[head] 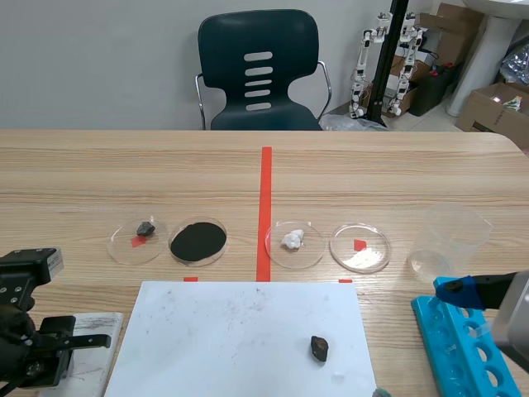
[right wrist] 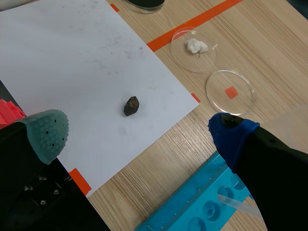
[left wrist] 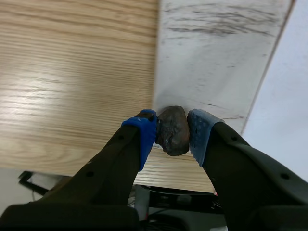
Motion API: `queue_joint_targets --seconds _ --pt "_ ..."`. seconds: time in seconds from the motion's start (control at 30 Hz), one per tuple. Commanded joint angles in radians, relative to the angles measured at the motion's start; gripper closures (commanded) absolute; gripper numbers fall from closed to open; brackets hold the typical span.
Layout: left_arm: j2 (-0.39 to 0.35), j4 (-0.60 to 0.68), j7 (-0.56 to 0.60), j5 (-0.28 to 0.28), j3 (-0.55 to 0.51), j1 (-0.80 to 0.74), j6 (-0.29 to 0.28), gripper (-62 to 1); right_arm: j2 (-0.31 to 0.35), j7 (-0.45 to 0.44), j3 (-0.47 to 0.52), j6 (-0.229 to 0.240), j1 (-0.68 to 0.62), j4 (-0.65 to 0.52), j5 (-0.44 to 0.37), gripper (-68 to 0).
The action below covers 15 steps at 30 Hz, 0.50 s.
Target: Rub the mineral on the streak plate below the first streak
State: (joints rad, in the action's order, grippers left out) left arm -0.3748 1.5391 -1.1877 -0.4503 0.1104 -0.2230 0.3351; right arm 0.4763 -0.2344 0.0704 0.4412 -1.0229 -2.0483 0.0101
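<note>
L gripper (left wrist: 171,132) was seen clamped on the mineral (left wrist: 172,131), a dark rounded lump pinched betw. its two blue pads. The mineral was held at the near edge of the streak plate (left wrist: 216,67), a white tile laid on the wooden table (head: 397,174) just beside the white paper (head: 240,331). Whether it touched the tile could not be told. Dark streaks (left wrist: 216,26) were marked across the plate's far part, well ahead of the mineral.

R gripper (right wrist: 139,134) was held w/ fingers wide apart, by the paper's R side and near a blue tube rack (right wrist: 192,207). A 2nd dark rock (right wrist: 131,106) lay on the paper, ahead of it.

Beyond the paper, petri dishes were set in a row. One held a small dark stone (head: 145,227), one black powder (head: 198,240) and one white lumps (head: 293,240). A 4th dish (head: 360,258) sat over a red tape mark. A clear plastic beaker (head: 450,240) stood at the row's R end.
</note>
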Motion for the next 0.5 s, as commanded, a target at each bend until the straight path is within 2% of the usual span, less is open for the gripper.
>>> queue_joint_targets --seconds 0.0,0.13,0.27,0.33,0.43,0.47 --pt "0.012 -0.006 0.006 -0.063 0.013 -0.012 -0.021 -12.6 0.000 -0.014 0.002 -0.004 0.006 -0.020 -0.014 -60.8" --pt "0.012 -0.006 0.018 -0.109 0.013 -0.012 -0.044 -12.6 0.000 -0.014 0.002 -0.004 0.006 -0.020 -0.014 -60.8" --pt "0.011 -0.006 0.017 -0.102 0.013 -0.012 -0.051 -12.6 0.000 -0.014 0.002 -0.004 0.006 -0.020 -0.014 -60.8" --pt "0.011 -0.006 0.006 -0.037 0.013 -0.012 -0.026 -12.6 0.000 -0.014 0.002 -0.004 0.006 -0.020 -0.014 -60.8" --pt "0.011 -0.006 -0.035 0.115 0.012 -0.012 0.055 -12.6 0.000 -0.014 0.002 -0.004 0.006 -0.020 -0.014 -60.8" --pt "0.011 -0.006 -0.041 0.141 0.012 -0.012 0.067 -12.6 0.000 -0.014 0.002 -0.004 0.006 -0.020 -0.014 -60.8"
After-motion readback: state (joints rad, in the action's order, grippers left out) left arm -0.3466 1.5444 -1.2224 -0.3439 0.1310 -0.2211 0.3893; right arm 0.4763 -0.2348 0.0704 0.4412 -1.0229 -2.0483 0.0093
